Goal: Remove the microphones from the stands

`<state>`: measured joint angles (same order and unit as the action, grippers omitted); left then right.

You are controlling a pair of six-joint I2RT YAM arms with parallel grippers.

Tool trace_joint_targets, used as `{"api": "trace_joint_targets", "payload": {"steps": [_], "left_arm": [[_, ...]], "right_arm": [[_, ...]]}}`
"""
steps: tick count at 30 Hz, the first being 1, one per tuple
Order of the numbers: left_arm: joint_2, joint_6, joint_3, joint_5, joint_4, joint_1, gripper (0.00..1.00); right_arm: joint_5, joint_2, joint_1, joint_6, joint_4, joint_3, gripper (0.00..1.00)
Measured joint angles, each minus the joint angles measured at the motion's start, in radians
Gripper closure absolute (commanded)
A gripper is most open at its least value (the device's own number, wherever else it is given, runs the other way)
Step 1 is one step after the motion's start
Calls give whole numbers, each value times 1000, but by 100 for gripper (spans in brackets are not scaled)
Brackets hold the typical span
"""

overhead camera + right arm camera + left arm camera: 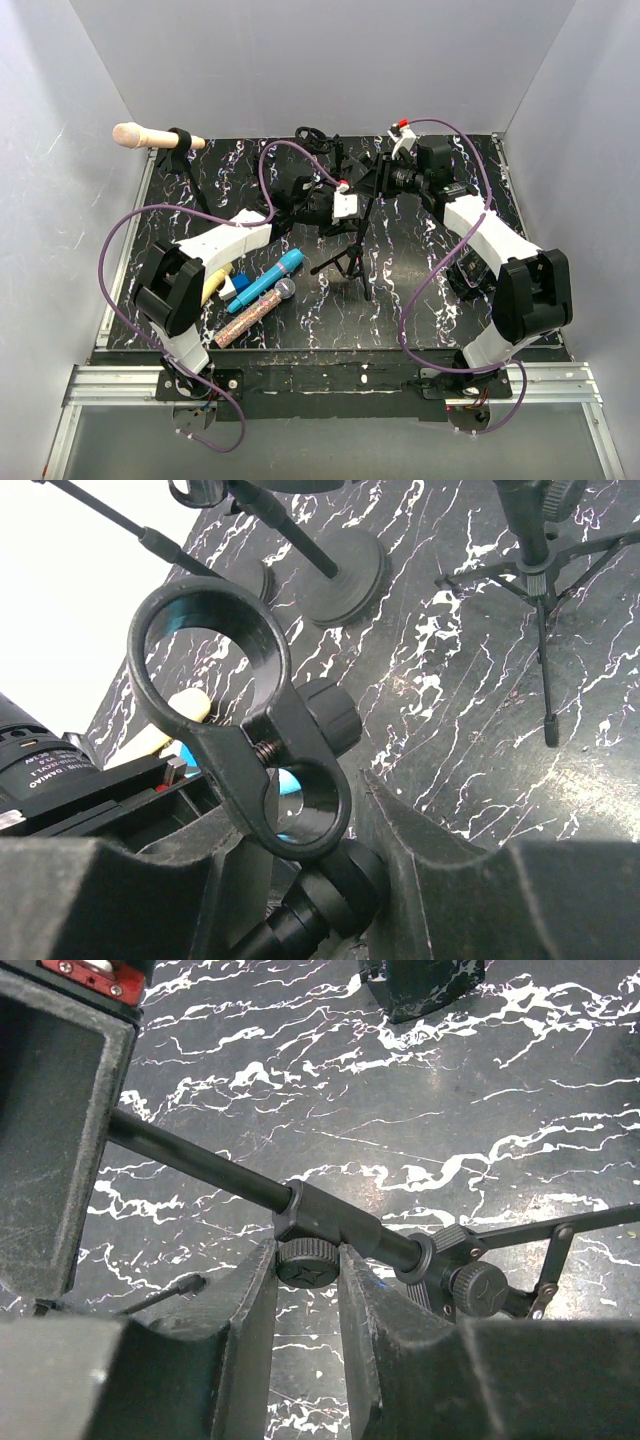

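- Beige mic (pixel 130 134) sits clipped in a stand (pixel 180 140) at the counter's (pixel 420 300) far-left back corner.
- Left arm reaches low toward the middle, with the left claw (pixel 308 1278) pinching a knob (pixel 307 1260) on the tripod (pixel 352 245).
- Right arm is bent inward, with the right claw (pixel 305 815) clamped round the ring clip (pixel 255 725).

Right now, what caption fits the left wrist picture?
Left jaws grip the knob on the stand above the marbled table.
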<state>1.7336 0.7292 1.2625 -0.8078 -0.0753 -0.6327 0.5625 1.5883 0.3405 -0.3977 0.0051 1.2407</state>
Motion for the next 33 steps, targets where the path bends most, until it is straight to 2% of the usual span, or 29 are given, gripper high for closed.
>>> {"api": "trace_joint_targets", "payload": {"steps": [3, 4, 9, 15, 18, 22, 29, 30, 31, 32, 33], "left_arm": [[0, -53, -4, 16, 15, 0, 96], [0, -74, -5, 22, 19, 0, 99], [0, -254, -3, 77, 42, -5, 100], [47, -622, 87, 88, 32, 30, 100], [95, -781, 162, 14, 19, 78, 100], [189, -977, 245, -154, 17, 133, 100], [326, -1136, 311, -354, -11, 145, 100], [338, -1146, 322, -370, -16, 145, 99], [344, -1153, 327, -379, -21, 145, 90], [347, -1157, 330, -386, -25, 146, 85], [348, -1159, 330, -389, -27, 147, 71]], "right_arm": [[-11, 0, 0, -1, -1, 0, 99], [-14, 0, 0, -1, -1, 0, 99], [-35, -5, 0, 13, -2, 0, 99], [-76, -116, 0, 119, 49, -62, 99], [-78, -195, -2, 214, 89, -121, 99], [-59, -269, 12, 346, 127, -202, 99], [-31, -289, 66, 539, 108, -243, 99], [-31, -289, 72, 552, 108, -243, 99], [-31, -289, 76, 561, 108, -242, 99], [-31, -289, 77, 564, 107, -242, 99], [-30, -289, 79, 566, 106, -242, 99]]}}
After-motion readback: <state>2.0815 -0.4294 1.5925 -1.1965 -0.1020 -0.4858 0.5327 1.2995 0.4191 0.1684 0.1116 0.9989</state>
